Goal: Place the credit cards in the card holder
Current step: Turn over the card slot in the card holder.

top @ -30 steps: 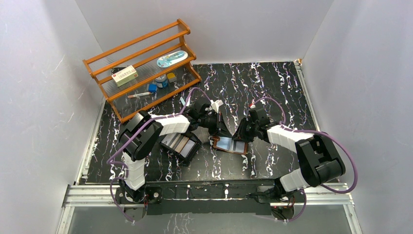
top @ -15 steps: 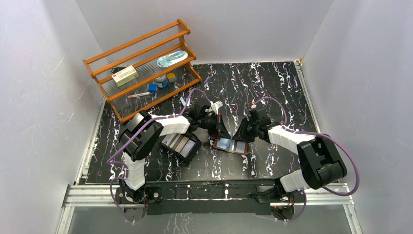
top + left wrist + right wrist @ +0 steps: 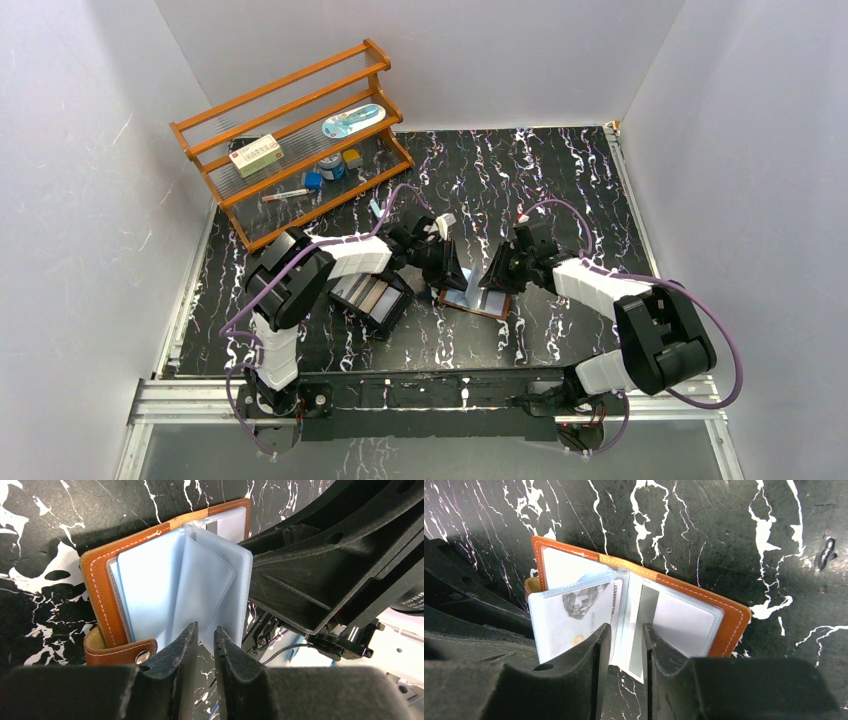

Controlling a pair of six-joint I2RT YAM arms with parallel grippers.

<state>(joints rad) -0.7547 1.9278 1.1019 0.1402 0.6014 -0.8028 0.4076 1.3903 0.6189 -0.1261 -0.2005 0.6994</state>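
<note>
Top view: the card holder (image 3: 478, 301) lies open on the bench (image 3: 560, 180), between the 2 grippers and right of a black tray (image 3: 398, 310). The tray holds loose credit cards (image 3: 366, 293). A wooden rack (image 3: 290, 130) stands at the rear left.

Left wrist view: the left gripper (image 3: 205, 630) has its fingers slightly parted. They straddle the lower edge of a clear sleeve (image 3: 207, 590) that stands up from the holder's orange-brown cover (image 3: 97, 585). The gap looks wider than the sleeve. The strap with its snap stud (image 3: 143, 656) lies just beside the left finger.

Right wrist view: the right gripper (image 3: 626, 630) also has its fingers a narrow gap apart. Between them are a sleeve edge and the grey stripe of a white card (image 3: 644, 615); whether either is pinched cannot be told. The sleeve to the left holds 1 white printed card (image 3: 574, 615).
</note>
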